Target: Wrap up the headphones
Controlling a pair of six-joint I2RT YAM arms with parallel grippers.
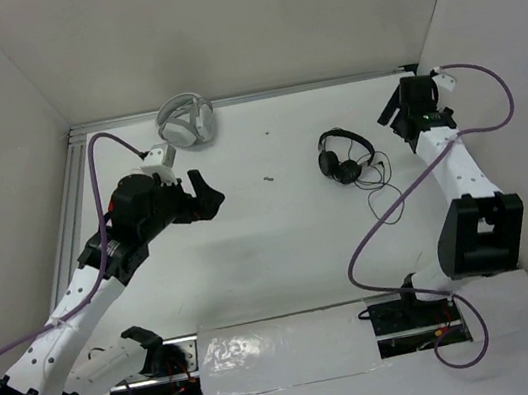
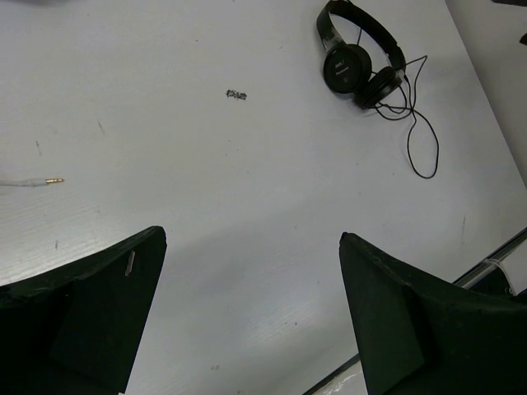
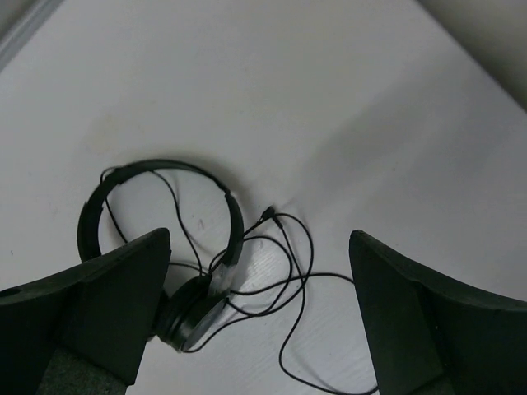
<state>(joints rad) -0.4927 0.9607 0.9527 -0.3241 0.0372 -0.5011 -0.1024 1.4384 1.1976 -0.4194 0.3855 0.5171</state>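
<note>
The headphones [image 1: 343, 156] lie on the counter [image 1: 282, 245], cable [image 1: 386, 199] trailing toward 5 o'clock, with the right tool [image 3: 259, 236] spread empty at their 2 o'clock and the left tool [image 2: 251, 237] spread empty at 9 o'clock.

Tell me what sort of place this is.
Probably a robotics lab test cell: a left arm and right arm bolted to a white table boxed in by plain white walls, with black headphones and white headphones lying on it.
</note>
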